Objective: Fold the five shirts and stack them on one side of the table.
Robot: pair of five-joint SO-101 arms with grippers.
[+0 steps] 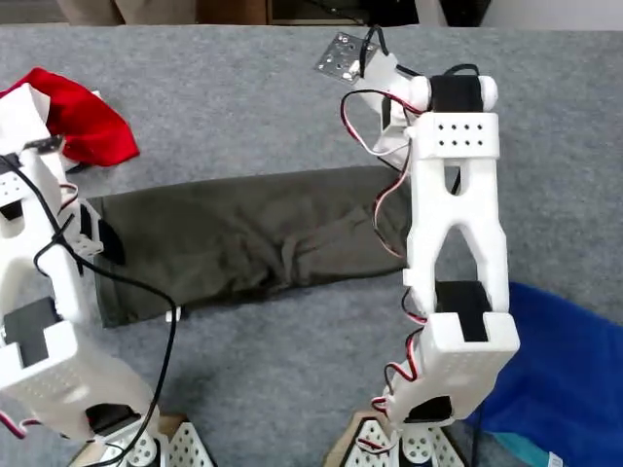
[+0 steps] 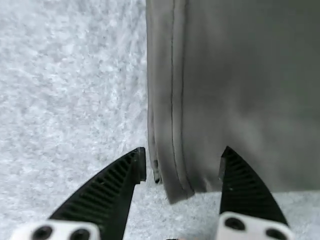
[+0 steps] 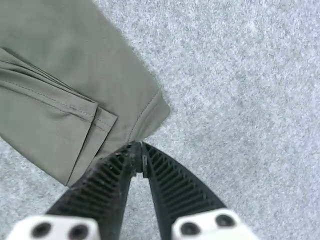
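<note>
High view: you had the olive shirt (image 1: 234, 243) lying as a long folded strip across mid-frame on the grey table (image 1: 243, 107). The red shirt (image 1: 88, 122) sat crumpled at upper left, partly behind the L arm (image 1: 39, 292). The blue shirt (image 1: 565, 360) lay at lower right, beside the base of the R arm (image 1: 453, 195). The L arm stood along the left edge w/ its head over the strip's left end. The R arm ran up from bottom centre-right & hid the strip's right end. A black cable (image 1: 107, 277) off the L arm crossed the shirt's lower-left corner. Wires (image 1: 365, 126) in red, white & black hung off the R arm over the cloth's right end. A small white bit (image 1: 173, 314) sat at the strip's lower edge, too small to tell if it was a label.

L wrist view: your L claw (image 2: 182, 162) was released, fingers (image 2: 112, 187) spread wide either side of a hemmed corner of the olive shirt (image 2: 240, 75). One finger was over cloth, the other over bare table (image 2: 65, 75).

R wrist view: your R claw (image 3: 138, 150) was clenched, tips meeting right above the edge of the olive shirt (image 3: 65, 65) & holding nothing. A folded-over layer w/ stitched seams lay just beside the tips, w/ grey table (image 3: 240, 75) on the far side.
</note>
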